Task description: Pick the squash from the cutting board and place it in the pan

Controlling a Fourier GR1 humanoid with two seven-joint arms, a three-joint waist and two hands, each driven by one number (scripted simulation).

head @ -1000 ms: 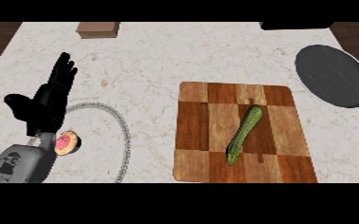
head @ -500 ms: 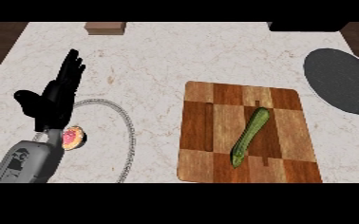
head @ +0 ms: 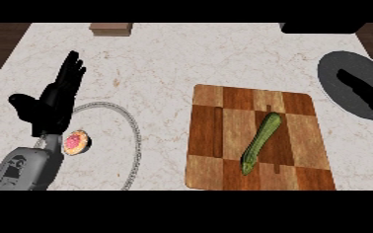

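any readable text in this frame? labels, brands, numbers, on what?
None readable.
Squash: plain green skin, no sticker.
Cutting board: wood checker pattern only, no stamp.
Pan: plain dark surface, partly out of view.
Left forearm: dark marks on the grey shell, too blurred to say if they are text.
Left hand: plain black.
Small round pink-topped item on the plate: no lettering.

The cutting board (head: 218,143) looks like patchwork wood, the counter (head: 182,54) pale veined marble, the pan (head: 350,86) matt dark grey.
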